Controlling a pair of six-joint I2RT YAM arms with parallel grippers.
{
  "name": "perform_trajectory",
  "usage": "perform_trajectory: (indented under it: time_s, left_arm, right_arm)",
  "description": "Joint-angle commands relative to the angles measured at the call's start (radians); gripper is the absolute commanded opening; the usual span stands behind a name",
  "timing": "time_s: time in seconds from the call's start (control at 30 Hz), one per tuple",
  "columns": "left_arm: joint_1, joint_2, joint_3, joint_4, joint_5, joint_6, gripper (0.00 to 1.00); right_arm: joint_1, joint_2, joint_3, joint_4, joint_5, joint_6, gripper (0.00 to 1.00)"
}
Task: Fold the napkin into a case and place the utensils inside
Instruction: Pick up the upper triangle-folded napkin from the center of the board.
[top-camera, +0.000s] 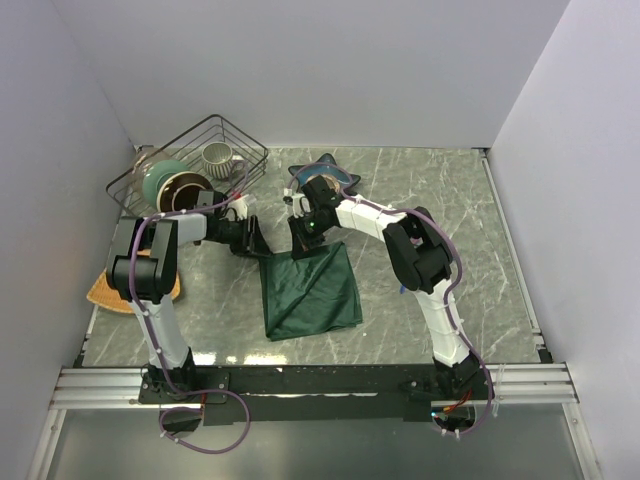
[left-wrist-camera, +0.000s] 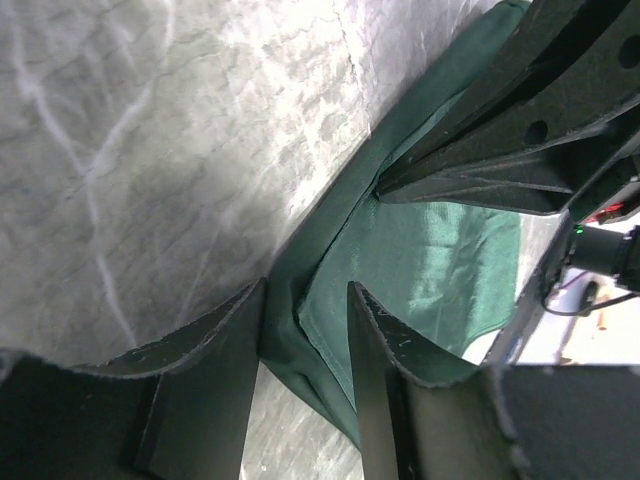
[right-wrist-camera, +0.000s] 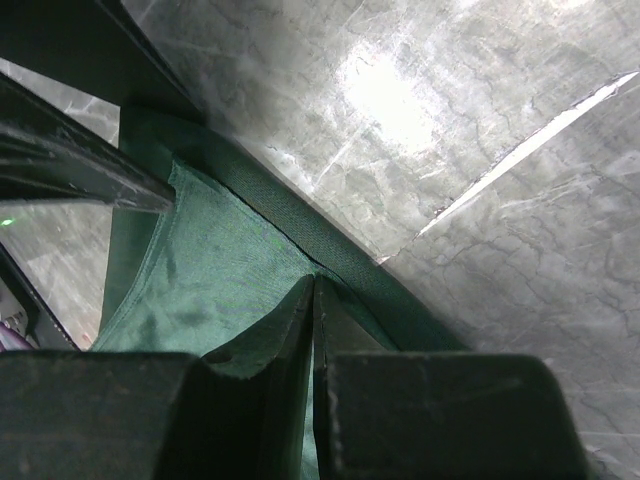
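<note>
The dark green napkin (top-camera: 312, 292) lies half-folded at the table's middle, its far edge raised between both grippers. My right gripper (top-camera: 303, 240) (right-wrist-camera: 313, 281) is shut on the napkin (right-wrist-camera: 220, 270), pinching that edge between closed fingertips. My left gripper (top-camera: 262, 243) (left-wrist-camera: 307, 287) stands open, its jaws astride the napkin (left-wrist-camera: 420, 250) at its folded left corner, with the gap wider than the cloth. The right gripper's fingers (left-wrist-camera: 500, 170) show just beyond. A small blue sliver (top-camera: 402, 290) peeks from under the right arm; the utensils are otherwise hidden.
A wire basket (top-camera: 150, 190) with bowls and a mug stands at the back left. The blue star-shaped dish (top-camera: 325, 172) sits right behind the right gripper. An orange-tan mat (top-camera: 105, 292) lies under the left arm. White walls close three sides.
</note>
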Motion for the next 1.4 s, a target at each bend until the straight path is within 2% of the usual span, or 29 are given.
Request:
perform_trajectory:
  time_s: [0.0, 0.07, 0.27, 0.37, 0.5, 0.6, 0.63, 0.77, 0.83, 0.9, 1.07, 1.37]
  left_arm:
    - [-0.034, -0.004, -0.002, -0.055, -0.157, 0.070, 0.45]
    - [-0.042, -0.001, 0.005, -0.064, -0.171, 0.084, 0.43]
    - [-0.051, -0.005, 0.035, -0.101, -0.220, 0.118, 0.11]
    - [-0.056, -0.014, 0.056, -0.125, -0.227, 0.165, 0.01]
    - [-0.068, -0.059, 0.079, -0.151, -0.223, 0.226, 0.01]
    - [-0.089, -0.106, 0.076, -0.159, -0.214, 0.298, 0.01]
    - [-0.097, -0.116, 0.074, -0.159, -0.222, 0.338, 0.01]
    - [-0.154, -0.157, 0.062, -0.148, -0.251, 0.426, 0.01]
    - [-0.171, -0.169, 0.059, -0.148, -0.262, 0.470, 0.01]
    - [-0.186, -0.182, 0.053, -0.130, -0.276, 0.493, 0.01]
    - [-0.197, -0.180, 0.056, -0.130, -0.296, 0.526, 0.01]
    - [-0.197, -0.191, 0.036, -0.106, -0.309, 0.556, 0.01]
  right_arm:
    - [0.007, 0.047, 0.003, 0.003, 0.079, -0.017, 0.11]
    - [0.007, 0.046, 0.000, 0.003, 0.080, -0.015, 0.11]
    - [0.007, 0.010, -0.013, 0.012, 0.062, -0.025, 0.14]
    - [-0.005, -0.040, 0.001, -0.020, 0.033, -0.046, 0.20]
    - [-0.068, -0.152, 0.010, -0.111, -0.028, -0.106, 0.34]
    - [-0.147, -0.206, 0.024, -0.176, -0.036, -0.230, 0.56]
    - [-0.163, -0.214, 0.039, -0.194, -0.025, -0.263, 0.70]
    - [-0.213, -0.188, 0.095, -0.309, 0.024, -0.470, 0.81]
    - [-0.217, -0.174, 0.105, -0.337, 0.041, -0.520, 0.87]
    - [-0.218, -0.149, 0.108, -0.348, 0.047, -0.574, 0.91]
    - [-0.217, -0.064, 0.176, -0.418, 0.022, -0.644, 0.91]
    - [-0.218, 0.015, 0.178, -0.457, -0.008, -0.686, 0.83]
